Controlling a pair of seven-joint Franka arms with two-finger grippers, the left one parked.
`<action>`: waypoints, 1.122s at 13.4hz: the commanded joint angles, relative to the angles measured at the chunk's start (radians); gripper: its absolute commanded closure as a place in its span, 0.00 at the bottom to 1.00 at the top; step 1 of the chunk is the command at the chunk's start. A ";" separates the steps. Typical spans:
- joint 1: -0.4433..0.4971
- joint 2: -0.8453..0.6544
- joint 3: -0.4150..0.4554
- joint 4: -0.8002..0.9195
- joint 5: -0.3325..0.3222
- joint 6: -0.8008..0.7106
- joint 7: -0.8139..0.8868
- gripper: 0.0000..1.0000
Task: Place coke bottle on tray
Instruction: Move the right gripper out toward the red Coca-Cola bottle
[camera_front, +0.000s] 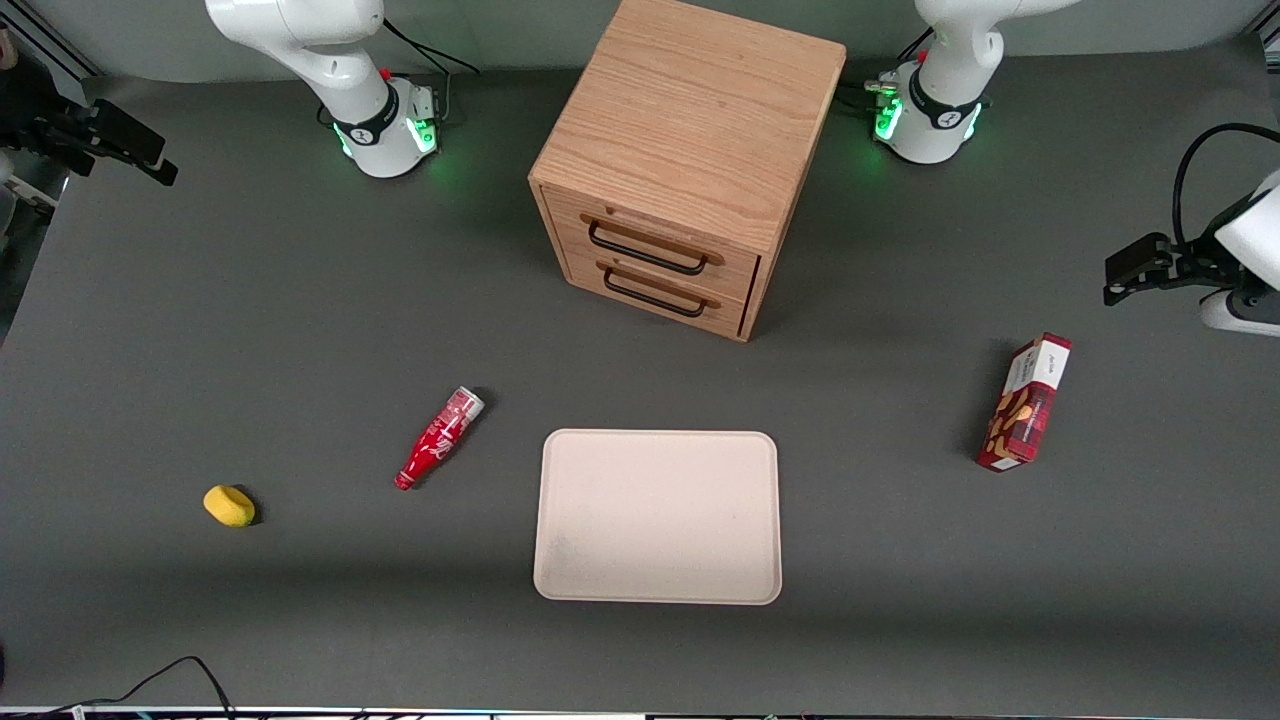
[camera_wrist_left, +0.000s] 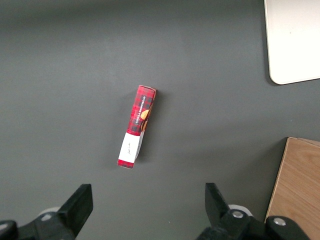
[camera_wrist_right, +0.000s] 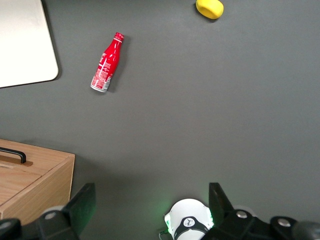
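The coke bottle (camera_front: 438, 440) (camera_wrist_right: 106, 62) lies on its side on the grey table, red with white lettering. Its cap points toward the front camera and its silvery base toward the drawer cabinet. It rests beside the beige tray (camera_front: 657, 515) (camera_wrist_right: 22, 45), apart from it, on the working arm's side. The tray holds nothing. My gripper (camera_front: 120, 145) (camera_wrist_right: 151, 205) hangs high over the working arm's end of the table, far from the bottle. It is open, with wide-spread fingers (camera_wrist_right: 82, 205) and nothing between them.
A wooden two-drawer cabinet (camera_front: 690, 150) (camera_wrist_right: 30, 180) stands farther from the front camera than the tray. A yellow sponge-like lump (camera_front: 229, 505) (camera_wrist_right: 209, 8) lies near the bottle, toward the working arm's end. A red snack box (camera_front: 1025, 403) (camera_wrist_left: 138, 125) lies toward the parked arm's end.
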 joint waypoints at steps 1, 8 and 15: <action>-0.007 0.013 0.004 0.024 -0.010 -0.030 -0.021 0.00; -0.005 0.013 0.016 0.022 -0.010 -0.047 -0.020 0.00; 0.003 0.163 0.080 0.190 0.020 -0.039 0.106 0.00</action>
